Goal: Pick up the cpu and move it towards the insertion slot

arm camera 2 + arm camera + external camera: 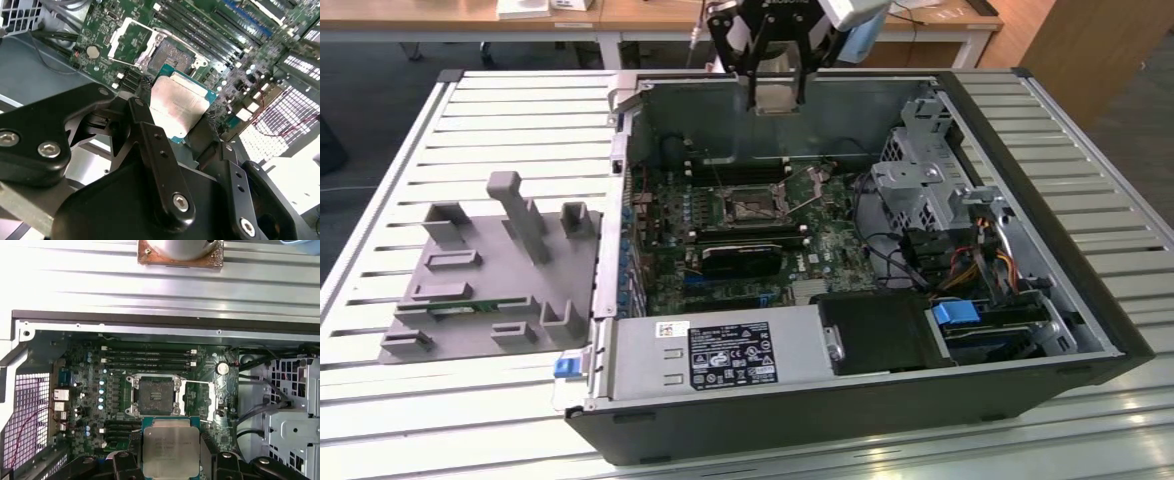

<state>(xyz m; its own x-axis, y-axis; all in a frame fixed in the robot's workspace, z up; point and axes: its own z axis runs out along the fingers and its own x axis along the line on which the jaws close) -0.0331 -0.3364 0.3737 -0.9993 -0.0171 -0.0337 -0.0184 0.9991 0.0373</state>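
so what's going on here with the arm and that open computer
The gripper is shut on the cpu, holding it by its edges above the open computer case. In both wrist views the chip hangs over the motherboard, close to the insertion slot but not in it. The slot's metal frame is flipped open and its dark centre is bare. A grey fixture block sits on the table at the exterior view's left.
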